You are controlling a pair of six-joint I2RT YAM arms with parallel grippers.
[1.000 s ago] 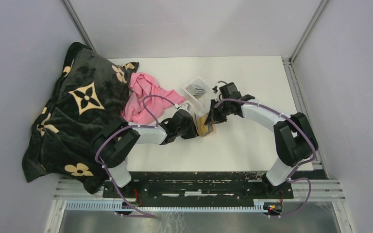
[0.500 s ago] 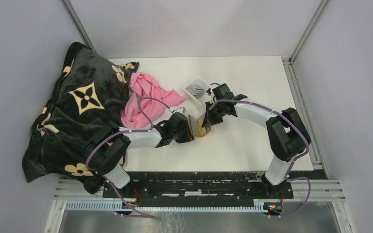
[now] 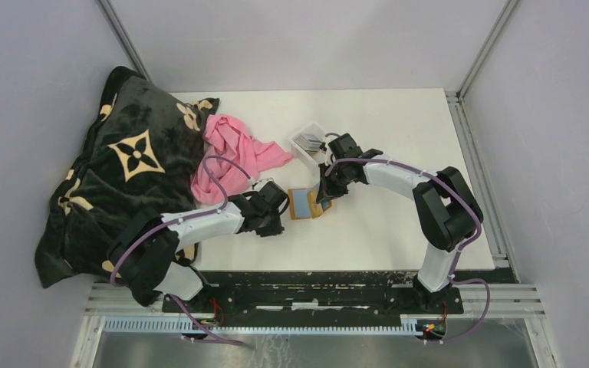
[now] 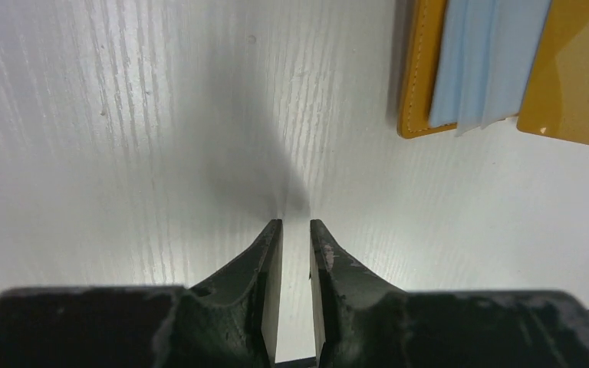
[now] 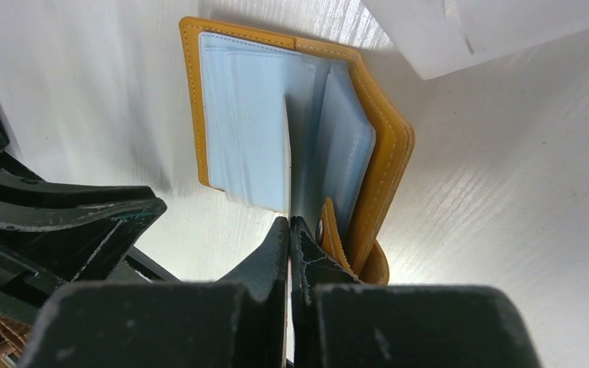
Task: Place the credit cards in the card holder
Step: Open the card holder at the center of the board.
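One card holder: right end effector pinched, seemingly on a gold card; left end effector slightly parted, near.

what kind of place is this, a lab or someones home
Probably a robot lab test cell, not a home: a white table boxed in by plain walls and aluminium frame posts, a left arm and right arm bolted to a rail at its near edge.

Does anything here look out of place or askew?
Yes. The wallet does not lie flat: one half curls up, and the right tool pinches a gold card upright.
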